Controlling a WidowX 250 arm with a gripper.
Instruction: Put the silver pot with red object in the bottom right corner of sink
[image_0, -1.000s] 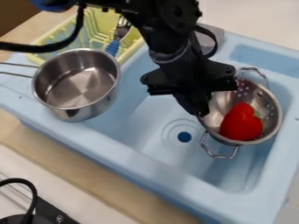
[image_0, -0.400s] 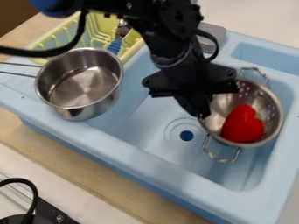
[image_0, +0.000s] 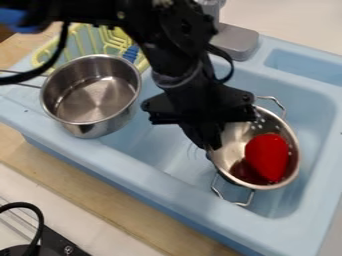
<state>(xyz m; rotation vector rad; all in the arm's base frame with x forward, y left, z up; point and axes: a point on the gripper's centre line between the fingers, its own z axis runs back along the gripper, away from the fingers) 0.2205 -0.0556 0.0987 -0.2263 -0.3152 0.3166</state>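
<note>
- Arm (image_0: 175, 55), one, black: enters at the top edge and upper left of the view, crosses to the right, then bends down over the light-blue toy sink (image_0: 167, 192); forearm section slanting down toward the right.
- Wrist: directly above the basin, its wide black bracket (image_0: 200, 106) spread roughly level from side to side; fingers below it, aimed downward and slightly right.
- Tool (image_0: 213, 145), black, two-finger: clenched on the near-left rim of the silver colander, fingertips at the metal edge.
- Cables, black: one looping below the arm at upper left, another curving out on the right side of the wrist.
- Silver colander (image_0: 234, 137), perforated, two wire handles: in the right-hand part of the basin, toward the front wall; tilted, one handle toward the back, the other toward the front. Contact with the basin floor: cannot be told.
- Red object (image_0: 267, 156), rounded, tapering at its lower end: inside the colander, against the inner wall.
- Silver saucepan (image_0: 93, 97): upright on the left part of the sink unit, handle toward the left edge.
- Yellow dish rack (image_0: 83, 37): behind the saucepan, a blue-handled utensil (image_0: 131, 52) within.
- Grey faucet base (image_0: 235, 41): at the sink's back edge.
</note>
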